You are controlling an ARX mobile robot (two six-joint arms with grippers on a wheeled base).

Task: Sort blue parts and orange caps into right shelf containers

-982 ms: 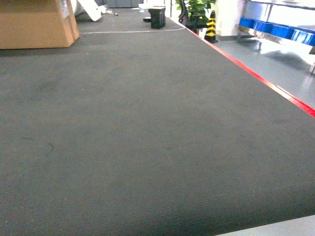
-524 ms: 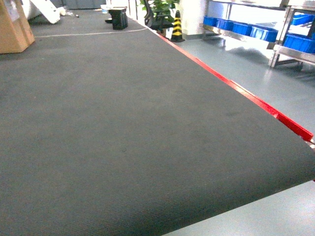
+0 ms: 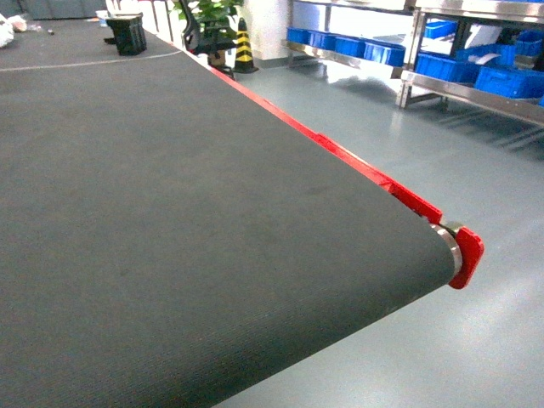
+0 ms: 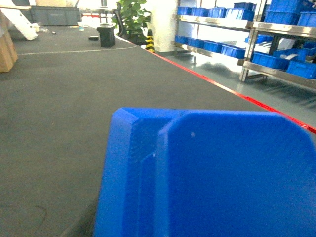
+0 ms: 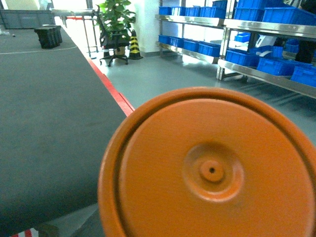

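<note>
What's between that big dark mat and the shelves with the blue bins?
In the head view, mostly bare grey floor lies between the mat's red edge and the shelves holding the blue bins.

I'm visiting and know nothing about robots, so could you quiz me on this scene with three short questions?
1. True or false: the orange cap fills the lower right of the right wrist view.
2. What fills the left wrist view? A) blue part B) cardboard box C) traffic cone
3. What colour are the crates on the metal shelves?

Key: 1 true; 2 A; 3 blue.
</note>
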